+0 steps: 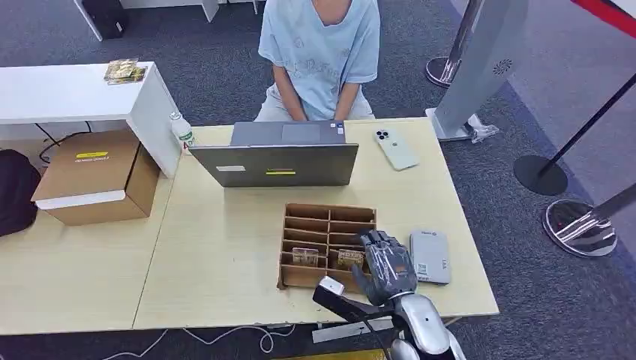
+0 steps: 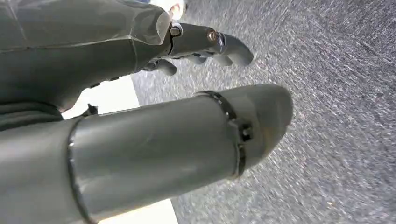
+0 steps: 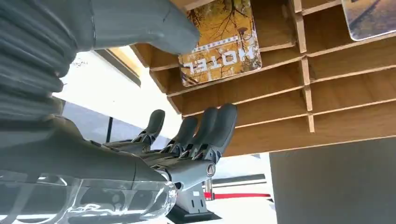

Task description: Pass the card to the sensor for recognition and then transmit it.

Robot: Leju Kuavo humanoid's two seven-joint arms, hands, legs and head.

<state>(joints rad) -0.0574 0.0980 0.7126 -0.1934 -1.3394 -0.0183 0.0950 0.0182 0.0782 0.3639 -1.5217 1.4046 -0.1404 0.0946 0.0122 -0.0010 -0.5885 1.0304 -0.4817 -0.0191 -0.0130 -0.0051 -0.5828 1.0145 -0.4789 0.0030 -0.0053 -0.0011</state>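
Observation:
A wooden slotted box point(image 1: 328, 244) stands on the table, with two hotel cards upright in its near slots. My right hand point(image 1: 385, 262) hovers at the box's right end, beside the right card point(image 1: 350, 258). In the right wrist view this orange card point(image 3: 220, 41) reads "HOTEL"; my thumb point(image 3: 159, 21) reaches its edge while the fingers point(image 3: 205, 128) stay spread below it, holding nothing. The second card point(image 1: 304, 256) stands further left. A grey card sensor point(image 1: 430, 256) lies flat just right of my hand. My left hand point(image 2: 121, 51) hangs over the carpet, fingers extended and empty.
A person in a light blue shirt point(image 1: 321, 45) sits behind an open laptop point(image 1: 279, 154). A white phone point(image 1: 395, 148) lies at the table's far right, and a bottle point(image 1: 181, 129) stands at its far left corner. A cardboard box point(image 1: 97, 175) sits on the left table.

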